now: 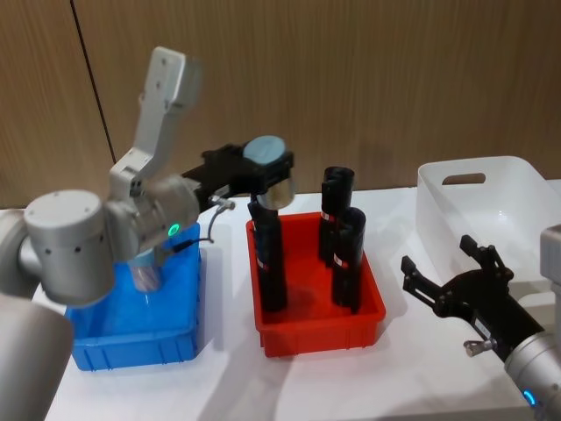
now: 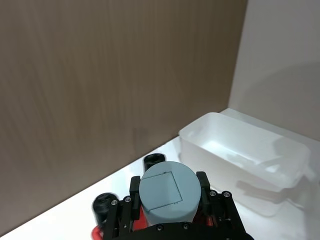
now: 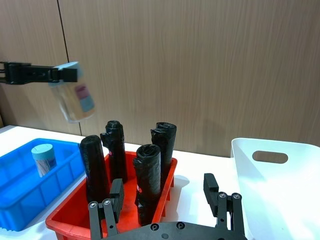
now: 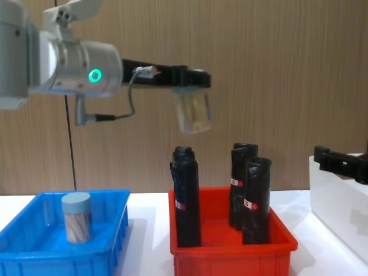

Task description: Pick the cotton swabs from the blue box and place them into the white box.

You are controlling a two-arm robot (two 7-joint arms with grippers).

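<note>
The left gripper [image 4: 191, 80] clamps a clear, grey-lidded cotton-swab jar [image 4: 193, 115] high, likely to clear the black wrapped rolls [image 4: 186, 195] toward the translucent white box [image 1: 491, 202] at 3 o'clock; the right gripper [image 1: 436, 252] hangs open.

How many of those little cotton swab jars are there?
2. One jar is held in the left gripper, in the air above the red bin; the other jar stands in the blue box. No more are hidden in the box.
</note>
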